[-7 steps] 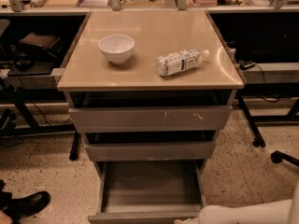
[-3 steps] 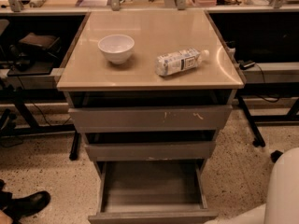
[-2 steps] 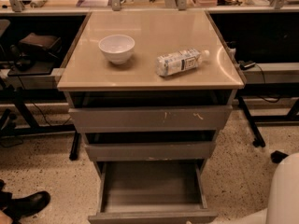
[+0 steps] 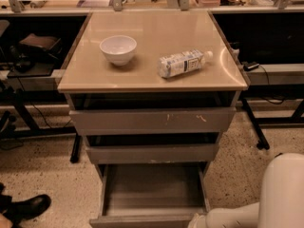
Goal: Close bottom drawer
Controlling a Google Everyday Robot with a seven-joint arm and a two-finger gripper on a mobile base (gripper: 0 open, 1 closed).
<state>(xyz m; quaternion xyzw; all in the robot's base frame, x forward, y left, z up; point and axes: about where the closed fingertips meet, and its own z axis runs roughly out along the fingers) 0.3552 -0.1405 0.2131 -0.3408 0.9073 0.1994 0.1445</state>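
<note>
Camera view: the bottom drawer (image 4: pixel 152 189) stands pulled far out beneath the middle drawer (image 4: pixel 152 153), just as open as a moment earlier, while the white arm (image 4: pixel 237 215) has reached further left along the lower edge. Its gripper (image 4: pixel 194 221) sits by the drawer's front right corner, whether apart or together I cannot tell; the bulky upper link (image 4: pixel 285 189) rises at the right.

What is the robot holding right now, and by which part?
It cannot be told. The gripper is out of view below the picture's lower edge. Only the white arm shows, ending by the front right corner of the open bottom drawer.
</note>
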